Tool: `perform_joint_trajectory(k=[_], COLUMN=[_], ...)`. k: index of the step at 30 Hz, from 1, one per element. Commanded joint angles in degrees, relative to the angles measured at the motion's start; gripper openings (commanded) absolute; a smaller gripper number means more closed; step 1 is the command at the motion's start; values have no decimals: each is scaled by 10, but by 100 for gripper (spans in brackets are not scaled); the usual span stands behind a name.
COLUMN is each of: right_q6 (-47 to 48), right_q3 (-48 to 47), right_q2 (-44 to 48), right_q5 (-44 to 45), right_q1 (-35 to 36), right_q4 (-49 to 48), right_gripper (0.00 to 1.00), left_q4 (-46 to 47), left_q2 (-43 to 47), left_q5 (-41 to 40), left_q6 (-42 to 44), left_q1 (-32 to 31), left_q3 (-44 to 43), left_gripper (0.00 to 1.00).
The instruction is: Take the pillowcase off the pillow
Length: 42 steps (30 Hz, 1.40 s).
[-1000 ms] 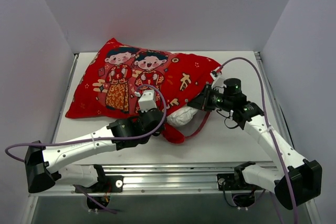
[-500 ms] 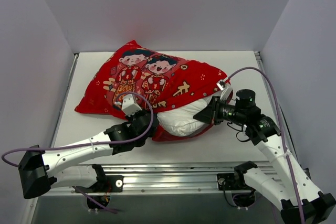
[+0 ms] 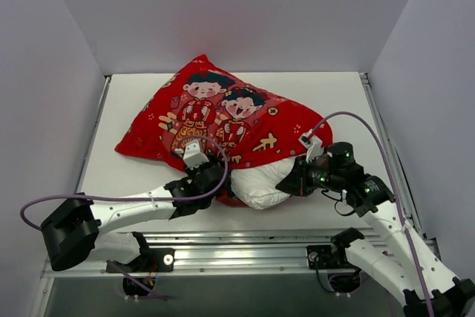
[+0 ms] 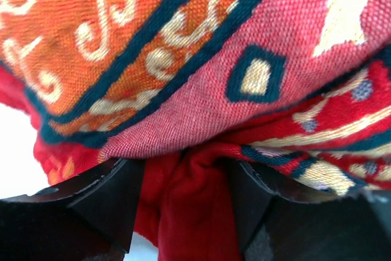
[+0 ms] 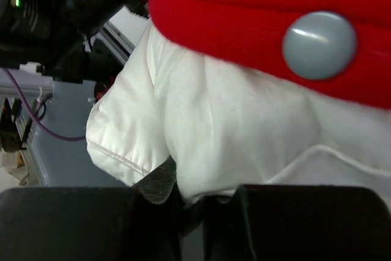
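Observation:
The red pillowcase (image 3: 223, 116), printed with two cartoon children, lies slanted across the table. The white pillow (image 3: 263, 183) bulges out of its near open end. My left gripper (image 3: 219, 176) sits at the case's near edge. In the left wrist view its jaws stand apart, with a fold of the pillowcase (image 4: 201, 90) lying loosely between the fingers (image 4: 116, 200). My right gripper (image 3: 293, 182) is shut on a pinch of the pillow (image 5: 232, 132), just under the pillowcase hem (image 5: 244, 22) and its grey button (image 5: 319, 44).
White walls close in the table on the left, back and right. An aluminium rail (image 3: 245, 246) runs along the near edge between the arm bases. Purple cables (image 3: 349, 120) loop over both arms.
The left gripper has opened and let go of the red fabric. The right gripper has pulled the pillow nearer and rightward, baring more white. The pillowcase has shifted right and turned.

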<state>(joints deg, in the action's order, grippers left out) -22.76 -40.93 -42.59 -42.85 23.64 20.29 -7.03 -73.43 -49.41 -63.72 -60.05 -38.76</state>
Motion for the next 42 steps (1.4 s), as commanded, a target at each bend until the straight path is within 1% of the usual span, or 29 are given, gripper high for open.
perform_joint_trajectory(k=[1,2,3,5,6,7,9,10,13,14,16,18,19,20,21,23,24,27,28,31,32,34,35,37,38,39,40,41,42], right_q6=[-39,-60,-70,-99,-105,-109,-114,-116,-117,-114,-102,-80,-51,-40,-32,-18,-18,-10,-4,-2,-2,-7,-8,-6,-6,-6,-6,-6,-4], right_q3=[-6,-3,1,7,5,1,-17,-23,-42,-50,-63,-93,-107,-122,-143,-151,-149,-158,-170,-205,-217,-239,-252,-257,-256,-255,-253,-252,-255], right_q2=[13,4,-2,-18,-24,-31,-60,-72,-134,-172,-212,-263,-276,-295,-301,-309,-311,-336,-346,-394,-421,-441,-449,-448,-441,-437,-427,-423,-419], right_q5=[-45,-28,5,34,78,105,151,190,234,235,238,256,272,307,319,316,308,294,289,277,272,256,254,258,261,262,265,272,273], right_q1=[87,110,153,205,235,297,362,421,504,514,521,520,519,509,498,467,434,398,397,392,393,396,399,408,409,410,410,409,410], right_q4=[-83,-92,-103,-135,-142,-147,-154,-164,-198,-221,-245,-245,-229,-220,-213,-220,-232,-271,-289,-312,-312,-309,-310,-312,-311,-309,-308,-303,-289], right_gripper=[0,0,0,0,0,0,0,0,0,0,0,0,0,0,0,0,0,0,2,8,13,20,28,34,39,41,44,50,53], left_q4=[78,103,119,171,178,194,198,183,162,161,169,177,187,192,197,200,205,228,237,221,214,202,196,160,140,96,76,45,8], left_q2=[-51,-64,-70,-80,-82,-83,-73,-68,-20,-11,5,18,17,13,7,-18,-29,-75,-86,-137,-139,-132,-126,-101,-91,-81,-60,-49,-38], left_q5=[22,32,41,69,78,91,115,120,135,133,121,133,142,154,162,185,198,251,265,316,330,337,341,341,341,339,338,338,339], left_q6=[112,126,148,176,192,203,224,225,230,230,229,231,233,237,245,255,265,287,293,289,272,257,251,249,249,248,246,243,241], left_q1=[44,56,63,82,88,93,101,102,102,103,117,137,163,174,185,215,226,273,285,328,343,352,355,359,361,364,368,371,379], left_q3=[20,19,19,19,18,15,13,11,19,26,51,61,61,57,47,30,23,-16,-28,-85,-106,-117,-124,-131,-142,-148,-154,-158,-163], left_gripper=[64,64,64,64,64,64,64,64,64,64,65,65,65,65,65,65,65,66,67,70,70,70,78,83,86,89,92,94,97])
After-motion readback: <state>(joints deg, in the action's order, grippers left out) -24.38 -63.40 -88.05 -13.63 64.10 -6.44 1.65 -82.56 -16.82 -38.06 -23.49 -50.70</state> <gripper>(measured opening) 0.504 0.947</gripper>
